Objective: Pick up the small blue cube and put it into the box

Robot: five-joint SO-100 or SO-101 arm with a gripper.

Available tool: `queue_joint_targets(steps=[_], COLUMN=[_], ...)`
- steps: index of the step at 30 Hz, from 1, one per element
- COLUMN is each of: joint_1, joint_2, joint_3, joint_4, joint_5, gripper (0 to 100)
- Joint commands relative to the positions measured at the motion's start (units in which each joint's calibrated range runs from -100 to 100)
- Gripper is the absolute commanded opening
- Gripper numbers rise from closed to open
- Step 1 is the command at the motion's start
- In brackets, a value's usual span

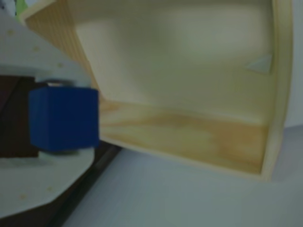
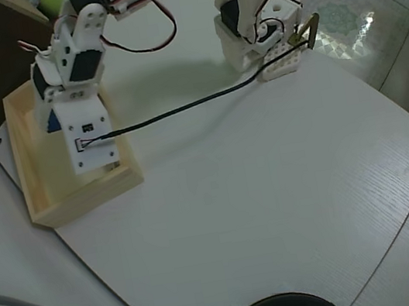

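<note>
Nearest the wrist camera, the white two-finger gripper is clamped on the small blue cube, a tiny solid block of bright blue with flat faces and crisp edges. One pale finger presses on its top face in that view and the other on its bottom face, so the hold is across two opposite flats. The cube looks rigid and very light; its smooth faces could slip if the squeeze eased, yet nothing about it seems fragile. Opposite flat faces, taken square and near the middle as here, look the soundest place to hold it.

Just beyond the cube lies the box, a shallow tray of pale unfinished wood with thick walls. In the wrist view the cube sits beside the near wall of the box, at the left end, with the bare floor of the box further on.

From the overhead view, the gripper hangs over the box, above the end of the box farthest from that camera; a sliver of the cube shows there. Well apart from the box, the arm's white base stands on the white table.
</note>
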Motion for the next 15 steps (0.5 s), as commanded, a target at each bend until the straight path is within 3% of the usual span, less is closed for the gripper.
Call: queue_joint_targets(steps=[1,15], joint_1=[-0.11,0.34], joint_2=[-0.28,-0.28], joint_3=[0.72,1.27], joint_4=[-1.09,-1.0], joint_5=[-0.39,-0.39], gripper=[12,13])
